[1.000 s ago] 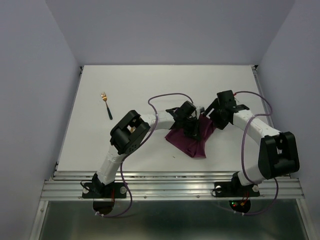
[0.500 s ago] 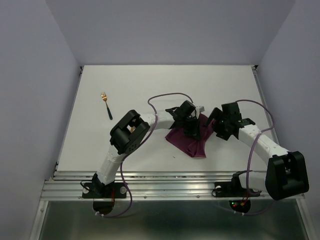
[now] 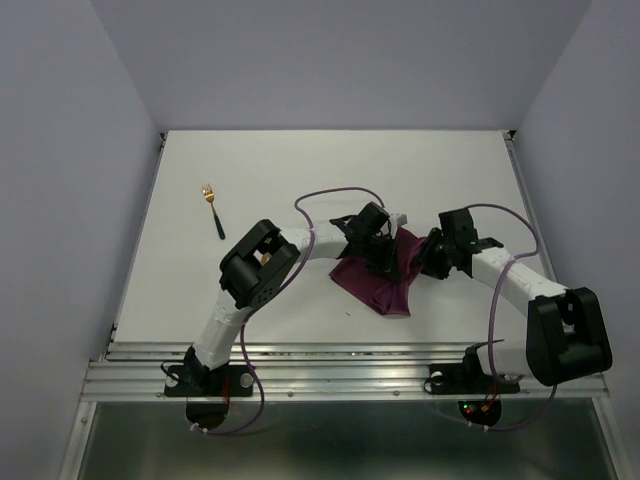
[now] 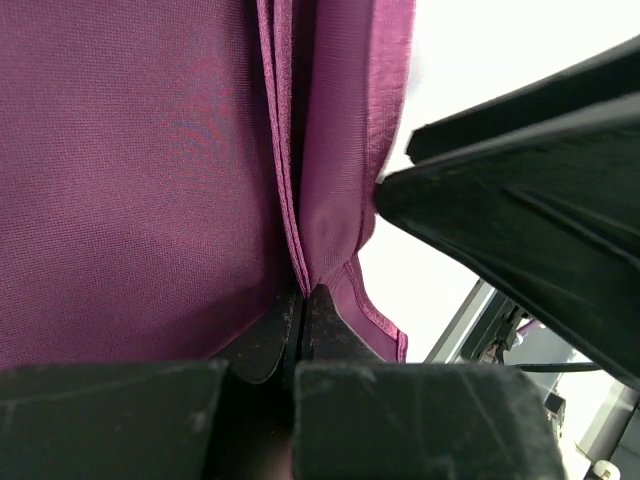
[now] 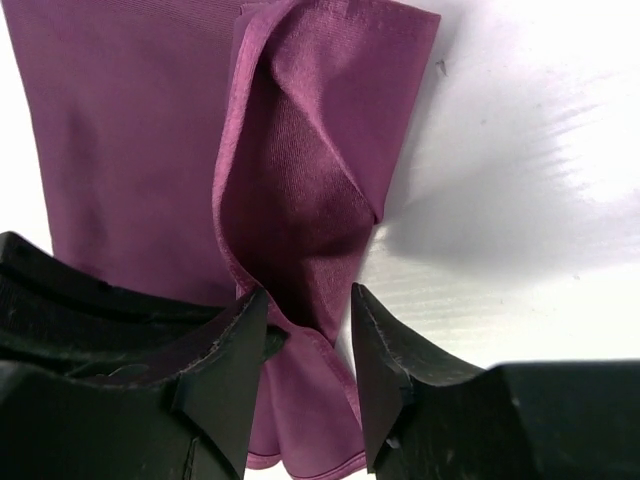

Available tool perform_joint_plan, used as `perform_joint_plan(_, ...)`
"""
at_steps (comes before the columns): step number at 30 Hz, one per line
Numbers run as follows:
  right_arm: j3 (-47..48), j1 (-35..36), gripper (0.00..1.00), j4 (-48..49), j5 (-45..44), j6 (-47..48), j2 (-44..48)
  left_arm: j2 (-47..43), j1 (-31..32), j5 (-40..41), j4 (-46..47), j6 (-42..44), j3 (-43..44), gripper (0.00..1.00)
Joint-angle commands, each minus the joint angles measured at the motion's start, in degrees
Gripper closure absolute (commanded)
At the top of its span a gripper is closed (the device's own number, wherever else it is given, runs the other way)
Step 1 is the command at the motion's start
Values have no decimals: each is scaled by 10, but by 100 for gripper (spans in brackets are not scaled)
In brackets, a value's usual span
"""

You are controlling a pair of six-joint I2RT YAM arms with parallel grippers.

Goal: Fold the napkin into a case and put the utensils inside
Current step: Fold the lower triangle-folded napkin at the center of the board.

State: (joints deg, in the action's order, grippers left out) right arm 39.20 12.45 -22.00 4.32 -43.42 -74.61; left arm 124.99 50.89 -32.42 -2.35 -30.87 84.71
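**Q:** Arm pose over the bench point(image 3: 300, 170)?
**A:** The left arm point(image 3: 300, 245) and right arm point(image 3: 510, 275) reach inward with elbows bent, meeting at the napkin point(image 3: 375, 285) mid-bench.
**Q:** Napkin axis?
**A:** Its raised fold runs straight away from the right tool point(image 5: 308, 310) (narrow gap, astride the fold). The left tool point(image 4: 302, 300) is clamped on a fold.

White table point(image 3: 300, 160), flat matte surface. Pale lavender walls point(image 3: 60, 200) enclose it on three sides. A ribbed metal rail point(image 3: 340, 365) runs along its near edge.

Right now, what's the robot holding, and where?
The left gripper pinches the napkin at its folded edge; right gripper, open, straddles a raised fold, gripping nothing.
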Motion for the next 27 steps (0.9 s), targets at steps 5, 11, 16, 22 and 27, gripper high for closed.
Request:
perform_joint_plan(5, 47, 1, 64, 28, 24, 37, -39, -18, -1, -11, 11, 12, 0, 100)
perform_joint_plan(11, 46, 1, 71, 33, 43, 47, -37, -14, -1, -16, 4, 18, 11, 100)
perform_joint_plan(16, 38, 1, 71, 51, 75, 49, -44, -16, -1, -12, 2, 18, 10, 100)
perform_joint_plan(22, 37, 1, 71, 57, 69, 37, -61, -19, -1, -10, 2, 18, 5, 100)
perform_joint_plan(27, 33, 1, 71, 56, 48, 21, -79, -26, -1, 5, -10, 19, 6, 90)
